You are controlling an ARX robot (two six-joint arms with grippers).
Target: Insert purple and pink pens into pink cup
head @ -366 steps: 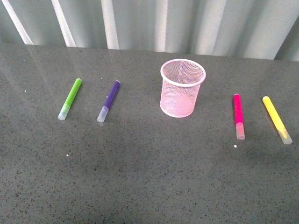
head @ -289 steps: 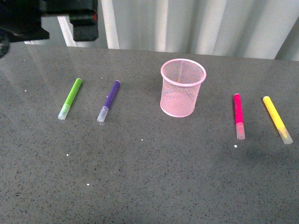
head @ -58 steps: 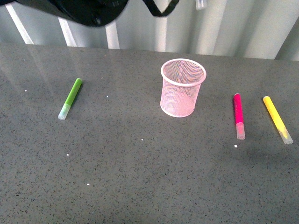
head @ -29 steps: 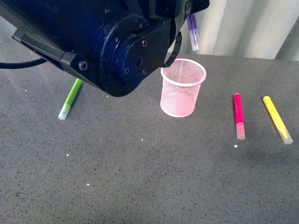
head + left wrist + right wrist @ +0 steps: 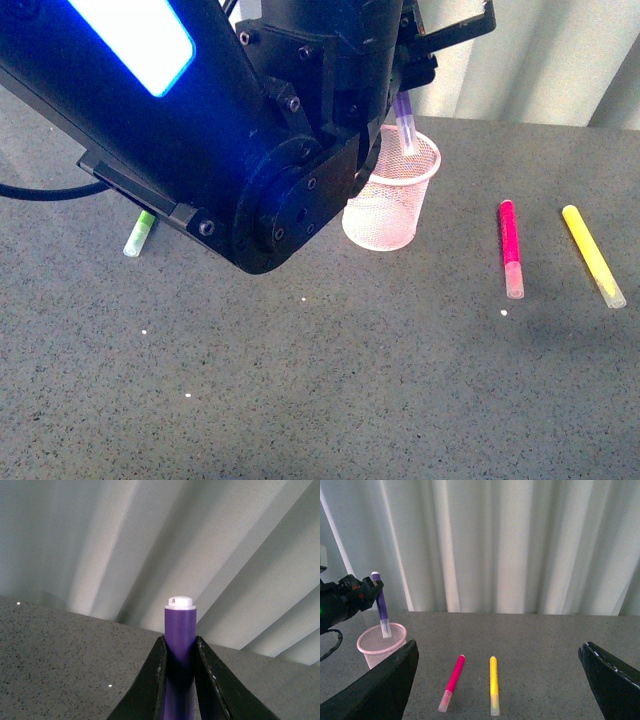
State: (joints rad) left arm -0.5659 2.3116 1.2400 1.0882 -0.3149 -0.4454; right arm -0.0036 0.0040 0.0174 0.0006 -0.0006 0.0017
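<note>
My left gripper (image 5: 180, 642) is shut on the purple pen (image 5: 180, 625), which stands upright between the jaws. In the front view the purple pen (image 5: 405, 122) hangs cap down, with its pale cap just inside the mouth of the pink cup (image 5: 393, 210). The right wrist view shows the same: purple pen (image 5: 382, 609) dipping into the pink cup (image 5: 379, 644). The pink pen (image 5: 511, 248) lies on the table right of the cup, also seen in the right wrist view (image 5: 452, 682). My right gripper (image 5: 497, 647) is open and empty, above the table near the pink pen.
A yellow marker (image 5: 592, 255) lies right of the pink pen. A lime-green marker (image 5: 138, 235) lies at the left, mostly hidden by my left arm (image 5: 230, 120), which fills the upper left of the front view. Pale curtains (image 5: 520, 540) hang behind the grey table (image 5: 350, 380).
The purple pen has left the table beside the green marker. My left arm has carried it over and lowered it, so its cap now enters the cup's mouth.
</note>
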